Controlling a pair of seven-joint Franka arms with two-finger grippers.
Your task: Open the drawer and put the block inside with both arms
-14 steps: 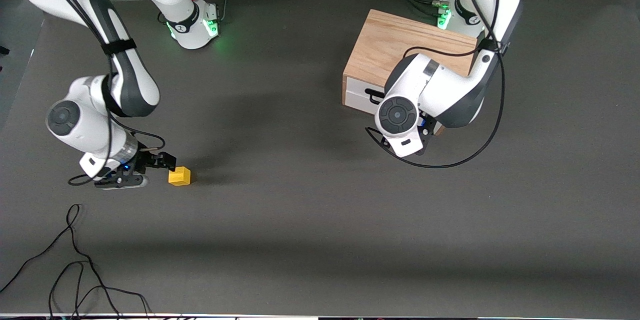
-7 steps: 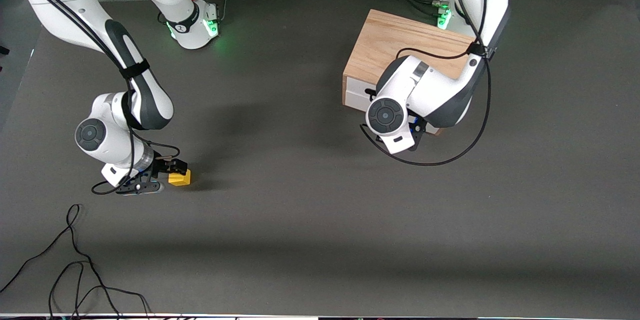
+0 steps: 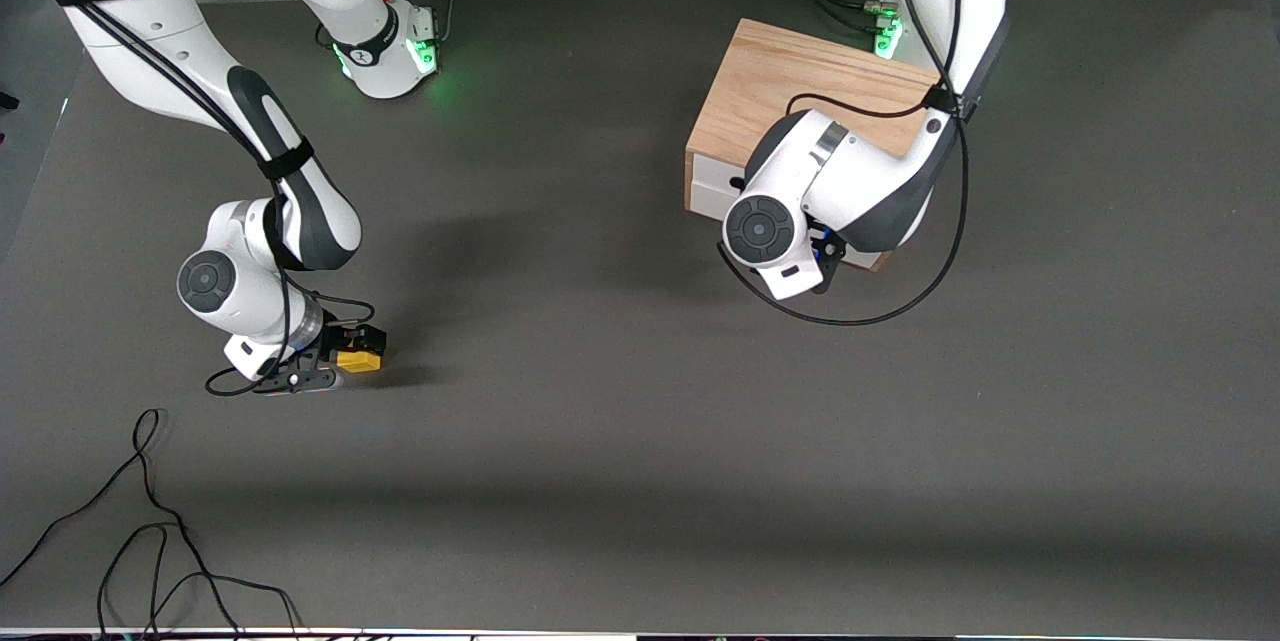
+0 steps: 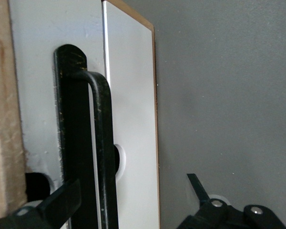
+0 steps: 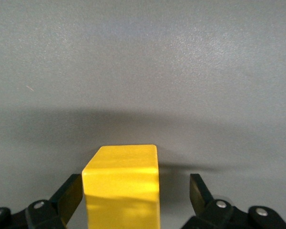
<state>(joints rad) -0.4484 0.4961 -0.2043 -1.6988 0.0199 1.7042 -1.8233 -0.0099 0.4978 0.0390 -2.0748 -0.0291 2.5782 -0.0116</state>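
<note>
Left gripper (image 4: 133, 200): fingers apart, straddling the handle (image 4: 102, 152) of the drawer (image 3: 712, 189); the bar lies between them, close to one finger (image 4: 62, 202) and well clear of the other. No clamping is visible. The left arm (image 3: 850, 181) reaches down from its base over the box (image 3: 790, 86), wrist bent low in front of the drawer's white panel, hiding most of that panel in the front view. The drawer front sits flush in the box, facing the front camera and slightly toward the right arm's end. The handle's long axis runs along the panel's length; only the left wrist view shows the bar itself.

Right gripper (image 3: 352, 353): fingers apart, set around the block (image 3: 359, 360), which rests on the table (image 3: 620, 441). The right arm (image 3: 260, 221) is folded down, its wrist low. The right wrist view shows the block (image 5: 122, 183) between the fingers, against one, with a gap to the other (image 5: 198, 191).
</note>
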